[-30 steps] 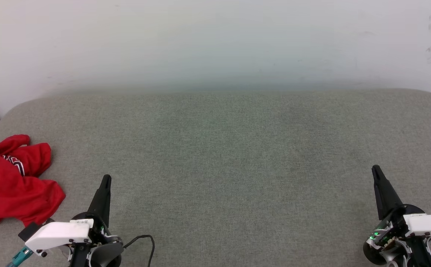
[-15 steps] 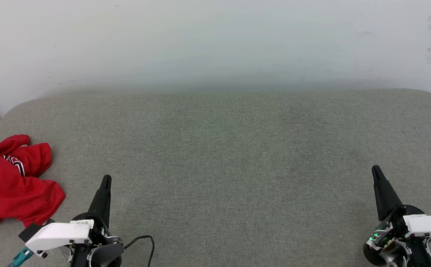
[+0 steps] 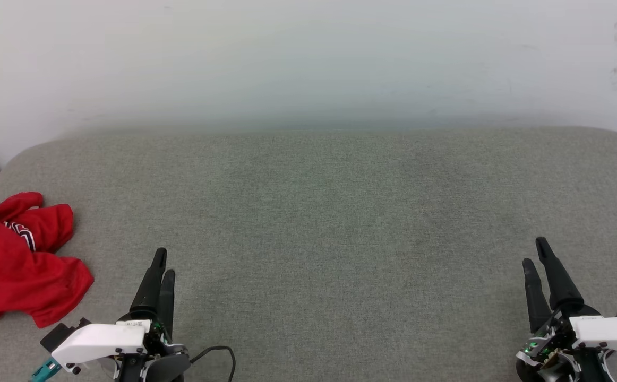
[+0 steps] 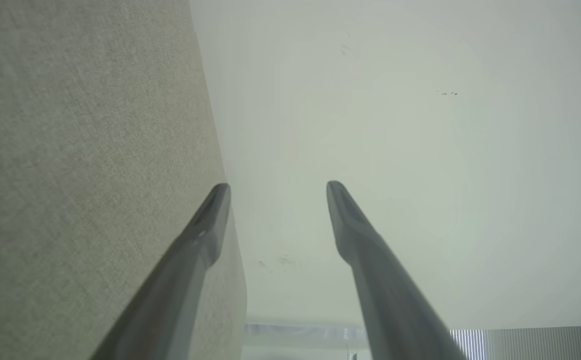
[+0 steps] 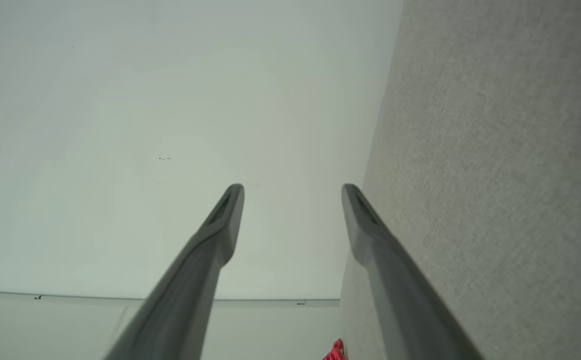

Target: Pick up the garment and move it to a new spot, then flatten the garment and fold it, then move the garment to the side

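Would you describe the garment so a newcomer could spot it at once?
Start from the grey fabric surface below the pale wall. At its left edge, left of the left pincer, lies the garment, crumpled. It alone is bright red, with dark lettering.

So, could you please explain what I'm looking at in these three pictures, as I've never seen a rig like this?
It's a robot with two arms. The wide picture comes from a camera on its head, looking down at a grey padded surface in front of a pale wall. The dark pointed tools at the bottom are its left gripper and right gripper. The other two pictures come from a camera on each wrist, looking along that gripper, so the surface appears turned on its side. A crumpled red garment with some lettering lies at the surface's left end, apart from the left gripper. Both grippers are open and hold nothing.
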You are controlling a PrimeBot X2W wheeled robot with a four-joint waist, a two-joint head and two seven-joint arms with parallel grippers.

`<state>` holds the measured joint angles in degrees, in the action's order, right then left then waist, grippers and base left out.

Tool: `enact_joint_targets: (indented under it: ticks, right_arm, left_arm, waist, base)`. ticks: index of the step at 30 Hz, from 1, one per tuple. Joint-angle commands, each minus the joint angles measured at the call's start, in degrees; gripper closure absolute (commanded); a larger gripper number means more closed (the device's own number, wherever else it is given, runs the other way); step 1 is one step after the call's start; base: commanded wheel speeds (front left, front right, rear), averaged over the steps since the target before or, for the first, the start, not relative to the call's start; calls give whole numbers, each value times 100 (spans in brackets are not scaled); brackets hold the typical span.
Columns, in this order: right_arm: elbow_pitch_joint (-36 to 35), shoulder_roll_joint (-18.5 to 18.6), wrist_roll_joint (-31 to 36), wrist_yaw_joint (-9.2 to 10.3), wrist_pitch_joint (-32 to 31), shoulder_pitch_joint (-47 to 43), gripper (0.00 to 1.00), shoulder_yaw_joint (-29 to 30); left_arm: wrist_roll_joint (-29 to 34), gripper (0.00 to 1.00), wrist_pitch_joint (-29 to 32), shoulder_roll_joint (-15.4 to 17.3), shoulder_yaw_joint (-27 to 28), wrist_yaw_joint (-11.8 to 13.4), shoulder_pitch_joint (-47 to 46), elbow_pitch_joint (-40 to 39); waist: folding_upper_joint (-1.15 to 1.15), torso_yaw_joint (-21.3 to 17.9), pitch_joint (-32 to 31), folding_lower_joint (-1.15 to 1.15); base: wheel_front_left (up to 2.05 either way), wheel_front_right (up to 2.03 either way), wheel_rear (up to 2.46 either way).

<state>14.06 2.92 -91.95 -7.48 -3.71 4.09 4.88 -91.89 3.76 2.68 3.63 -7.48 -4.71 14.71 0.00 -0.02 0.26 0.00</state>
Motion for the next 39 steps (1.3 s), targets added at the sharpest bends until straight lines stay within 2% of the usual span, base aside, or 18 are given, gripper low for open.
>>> enact_joint_targets:
  ticks: [1,10,18,27,39]
  right_arm:
    - [-150,4,48,-1,76,110,0,-39]
    - [-263,50,565,-1,313,115,0,-167]
    - [-391,80,1671,-1,498,97,0,-239]
    - [-477,47,2540,-1,689,60,0,-337]
    - [-486,113,4274,-1,783,31,0,-444]
  left_arm:
    - [60,0,-76,16,-67,-1,-186,-161]
    - [597,0,-317,45,-238,-1,-233,-364]
    - [1447,0,-504,68,-453,-1,-255,-435]
    - [2381,0,-693,57,-653,-1,-269,-462]
    - [3884,0,-925,41,-734,-1,-236,-371]
  waist:
    - [0,1,1,0]
    - [0,9,-9,0]
    - [0,20,-22,0]
    - [0,38,-44,0]
    - [0,77,-72,0]
  base:
    - [0,0,0]
    - [0,0,0]
    - [0,0,0]
    - [0,0,0]
    - [0,0,0]
